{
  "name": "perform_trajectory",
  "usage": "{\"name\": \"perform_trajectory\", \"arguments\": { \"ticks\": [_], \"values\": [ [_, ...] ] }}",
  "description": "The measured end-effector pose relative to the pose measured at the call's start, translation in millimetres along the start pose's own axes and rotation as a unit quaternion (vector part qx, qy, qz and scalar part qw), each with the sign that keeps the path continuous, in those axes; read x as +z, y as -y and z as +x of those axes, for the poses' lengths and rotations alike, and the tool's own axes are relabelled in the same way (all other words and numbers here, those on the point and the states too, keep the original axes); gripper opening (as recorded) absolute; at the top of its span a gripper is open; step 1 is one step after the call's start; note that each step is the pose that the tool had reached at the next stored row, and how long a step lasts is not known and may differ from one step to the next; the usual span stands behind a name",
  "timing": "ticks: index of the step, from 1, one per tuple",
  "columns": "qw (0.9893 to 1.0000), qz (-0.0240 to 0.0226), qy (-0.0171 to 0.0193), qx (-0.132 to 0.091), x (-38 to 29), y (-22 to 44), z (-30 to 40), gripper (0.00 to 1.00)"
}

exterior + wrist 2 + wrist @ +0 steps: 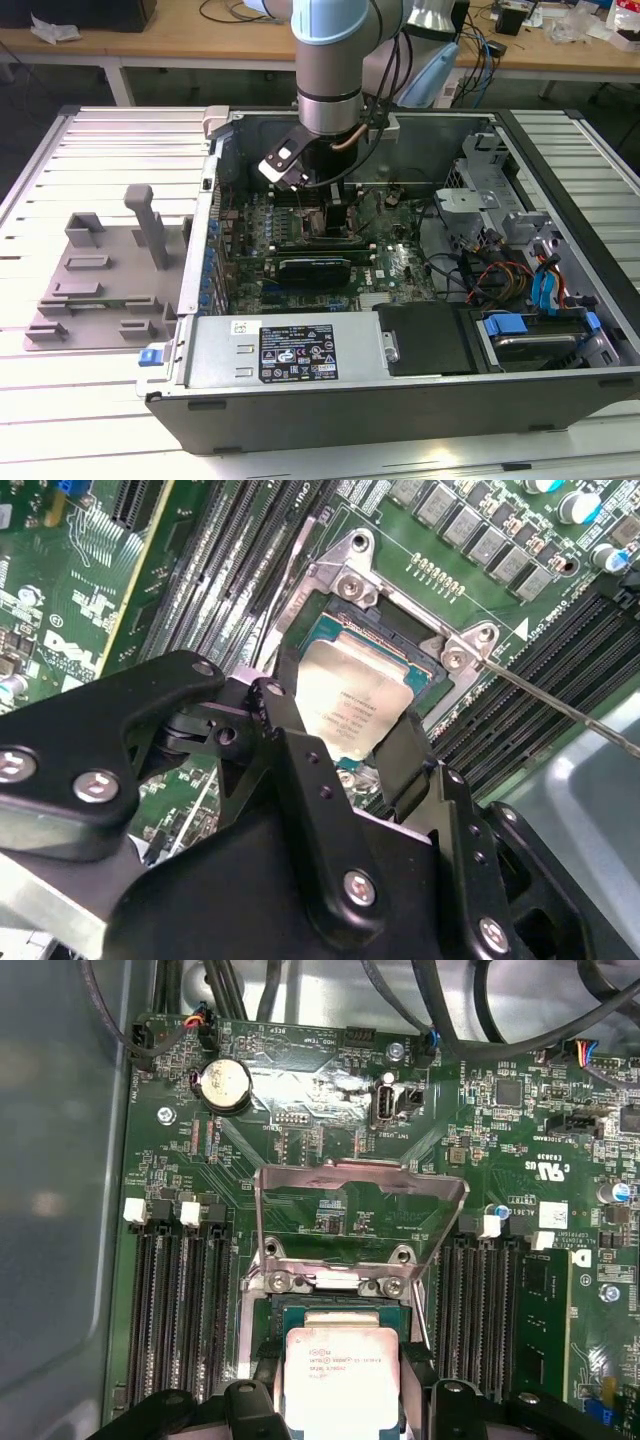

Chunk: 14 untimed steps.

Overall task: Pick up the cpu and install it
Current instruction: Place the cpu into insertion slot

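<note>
The cpu (355,700) is a flat square chip with a silver top and a thin green rim. It lies level in or just over the open motherboard socket (345,575), and I cannot tell whether it is fully seated. My gripper (345,742) reaches down into the open computer case (330,205). Its two black fingers (283,695) stand tight against opposite edges of the chip. In the first wrist view the cpu (340,1375) sits below the raised metal load plate (360,1210). The thin socket lever (560,705) is swung out to the side.
Black memory slots (180,1300) flank the socket on both sides. A coin battery (225,1085) and loose cables (440,1010) lie beyond it. A black expansion card (315,265), the power supply (300,350) and drive bays (540,330) fill the case. A grey fixture (100,270) stands on the table at the exterior view's left.
</note>
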State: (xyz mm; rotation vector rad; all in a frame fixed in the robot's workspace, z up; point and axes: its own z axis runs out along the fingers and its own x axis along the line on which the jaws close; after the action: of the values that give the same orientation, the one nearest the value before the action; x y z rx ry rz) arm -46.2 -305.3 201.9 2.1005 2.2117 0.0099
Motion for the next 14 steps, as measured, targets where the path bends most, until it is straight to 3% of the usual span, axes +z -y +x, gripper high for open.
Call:
{"name": "perform_trajectory", "arguments": {
  "ticks": [14],
  "values": [
    [1.0000, 0.0000, -0.0001, 0.000, 2.2, 1.2, 0.2, 0.55]
  ]
}}
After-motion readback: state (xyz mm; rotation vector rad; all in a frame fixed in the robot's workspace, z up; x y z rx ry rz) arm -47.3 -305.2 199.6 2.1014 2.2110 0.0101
